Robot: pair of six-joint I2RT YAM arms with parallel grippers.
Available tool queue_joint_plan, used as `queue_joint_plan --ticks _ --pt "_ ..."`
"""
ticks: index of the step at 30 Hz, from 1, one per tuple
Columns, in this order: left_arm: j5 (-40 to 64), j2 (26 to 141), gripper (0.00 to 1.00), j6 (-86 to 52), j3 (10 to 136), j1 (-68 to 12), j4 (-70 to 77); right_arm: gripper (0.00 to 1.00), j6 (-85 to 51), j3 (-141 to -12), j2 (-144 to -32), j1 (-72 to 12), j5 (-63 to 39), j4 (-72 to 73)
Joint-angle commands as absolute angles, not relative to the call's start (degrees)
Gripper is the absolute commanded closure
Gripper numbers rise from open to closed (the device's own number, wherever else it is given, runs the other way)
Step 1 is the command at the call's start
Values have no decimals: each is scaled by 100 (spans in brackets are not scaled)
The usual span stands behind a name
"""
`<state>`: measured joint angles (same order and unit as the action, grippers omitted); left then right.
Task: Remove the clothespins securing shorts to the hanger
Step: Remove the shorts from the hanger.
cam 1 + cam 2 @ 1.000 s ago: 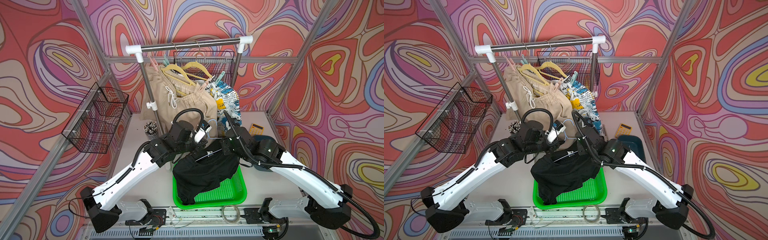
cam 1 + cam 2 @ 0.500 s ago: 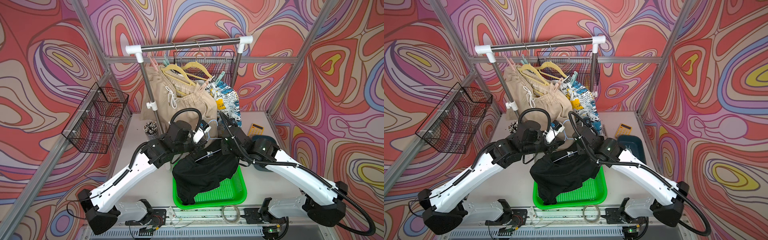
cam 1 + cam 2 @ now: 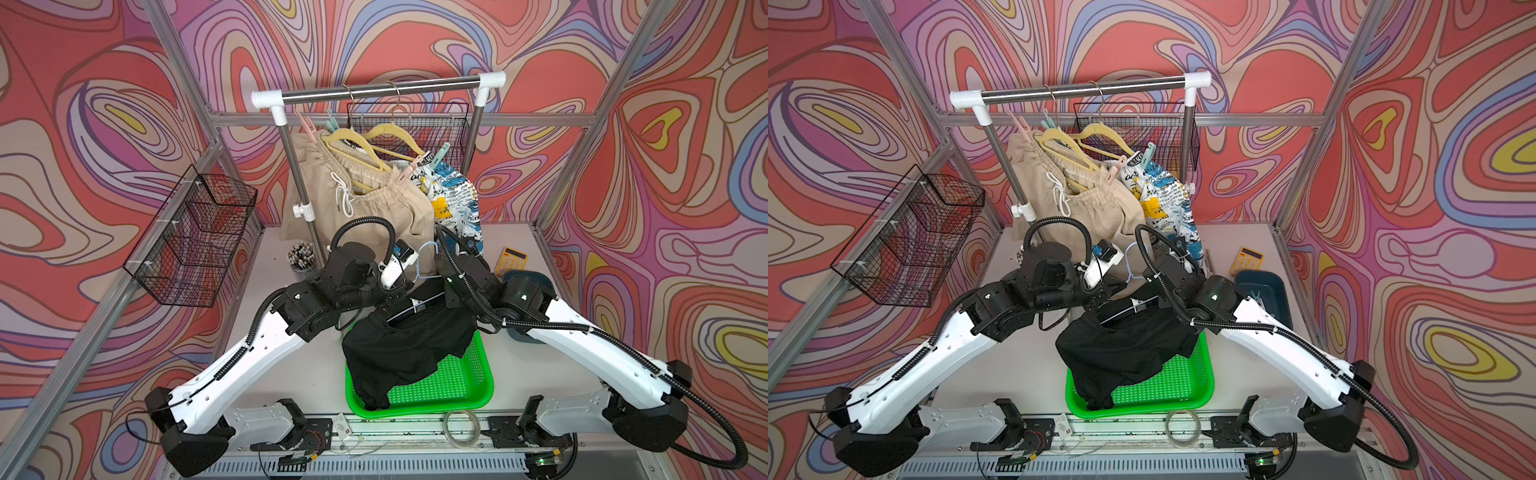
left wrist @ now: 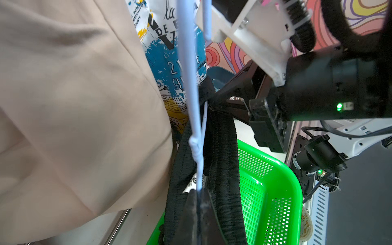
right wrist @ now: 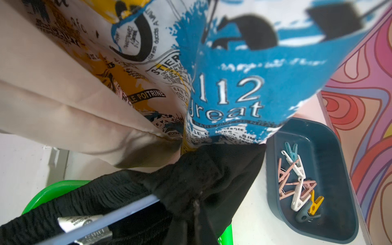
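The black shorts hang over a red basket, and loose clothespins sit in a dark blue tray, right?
Not quite: the basket is green, not red, as both top views show. The black shorts do hang over it, and loose clothespins lie in the dark blue tray.

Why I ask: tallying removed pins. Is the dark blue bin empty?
Not empty: several clothespins lie in the dark blue bin.
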<state>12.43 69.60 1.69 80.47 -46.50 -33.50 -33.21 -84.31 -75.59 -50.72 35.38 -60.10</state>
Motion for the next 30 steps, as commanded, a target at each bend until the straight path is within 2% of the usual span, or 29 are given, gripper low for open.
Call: queue_joint_plan --ticks 1,10,23,30 --pt "1371 6774 100 189 8042 -4625 -2971 100 -3497 -8521 -7409 -5089 3907 -6365" --pt "1464 6468 100 183 7928 -4622 -2923 100 -3528 -8365 -7085 -4767 4070 -6546" --pt "1522 5784 100 181 7494 -4476 -2720 100 -3176 -7917 -6618 -3881 3208 -6139" --pt "1450 5670 100 165 7380 -4377 -2650 100 -3197 -7800 -6539 -3754 2970 -6073"
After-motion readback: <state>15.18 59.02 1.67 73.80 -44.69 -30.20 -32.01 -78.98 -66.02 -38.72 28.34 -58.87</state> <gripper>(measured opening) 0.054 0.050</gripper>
